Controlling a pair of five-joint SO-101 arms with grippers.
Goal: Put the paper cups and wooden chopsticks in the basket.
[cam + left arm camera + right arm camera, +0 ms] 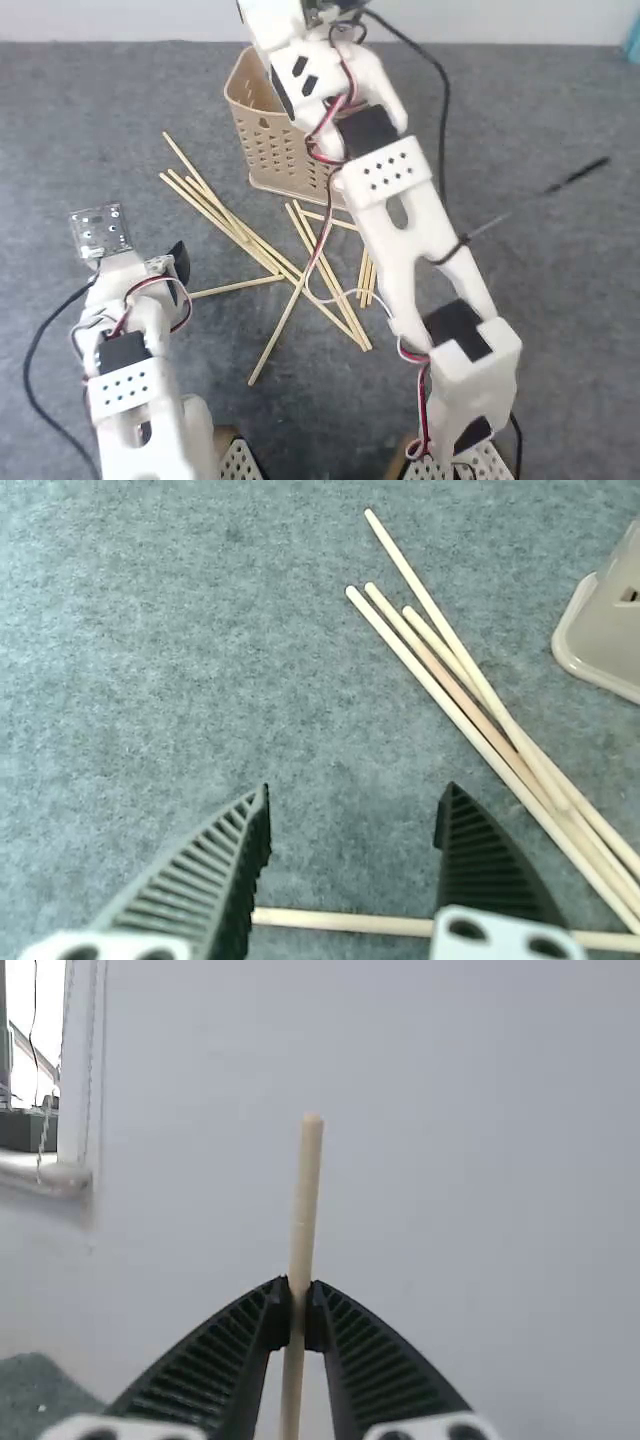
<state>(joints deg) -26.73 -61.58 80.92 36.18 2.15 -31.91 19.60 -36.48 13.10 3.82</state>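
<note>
Right gripper (298, 1295) is squeezed shut on 1 wooden chopstick (305, 1200), w/ the stick poking straight out past the tips toward a pale wall (480, 1160). It's pinched tight prob. so it won't slip before the drop. In the high view the right arm (400, 230) stretches far over the table (100, 120) & its top end is above the basket (265, 130), so I think the stick is about ready to be let go into it. The basket stands upright at the far side of the table; the arm hides what's inside. Left gripper (355, 800) is wide open w/ nothing in it, low over the grey table, & 1 lone stick (340, 920) lies crosswise just under its 2 jaws. Looks like it sits there to be close to the next pick. Lots more chopsticks (250, 250) lie flat & crossed on the table betw. the 2 arms, some right by the foot of the basket, so most of the job is left. A bunch (470, 690) of 4 or so lies side by side near the basket corner (610, 630). Thin sticks lying flat are hard to pinch, & crossed ones may get dragged along.
</note>
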